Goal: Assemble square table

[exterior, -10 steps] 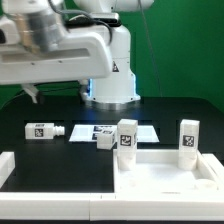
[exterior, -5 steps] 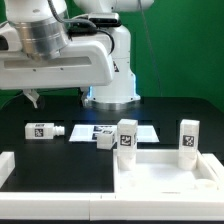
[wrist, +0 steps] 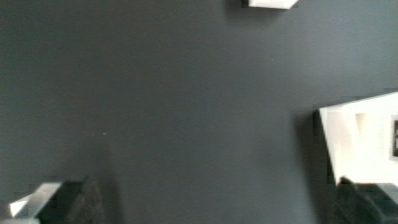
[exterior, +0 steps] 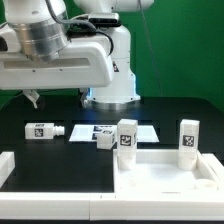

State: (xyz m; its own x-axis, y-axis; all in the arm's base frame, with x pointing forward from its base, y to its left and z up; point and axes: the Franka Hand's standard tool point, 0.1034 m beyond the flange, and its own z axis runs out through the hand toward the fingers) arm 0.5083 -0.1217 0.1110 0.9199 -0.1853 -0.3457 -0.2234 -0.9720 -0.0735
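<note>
Claw [wrist: 205, 204] is seen spread wide in the wrist view. Fingertips [wrist: 43, 200] are set far apart at the two frame corners, and nothing is held between them, only bare dark counter [wrist: 160, 110]. In the exterior view the arm [exterior: 60, 60] is held high over the exterior view's left side, well above the counter and clear of all parts.

Tabletop [exterior: 165, 180], a white tray with raised rim, is laid flat on the counter at the exterior view's lower right. First upright leg [exterior: 126, 138] is stood at its far left corner and second upright leg [exterior: 188, 141] at its far right corner, tags facing the camera. They are seated in the tray, not behind the rim.

Lying leg [exterior: 43, 129] is placed on its side on the counter at the exterior view's left, well apart from the tray. Fourth leg [exterior: 105, 140] is laid just beside the first upright leg, against the marker board [exterior: 100, 130].

A plain white bar [exterior: 6, 166] is seen at the exterior view's left edge.

Two white pieces [wrist: 363, 128] are cut by the wrist view's borders; which parts they are cannot be told.
</note>
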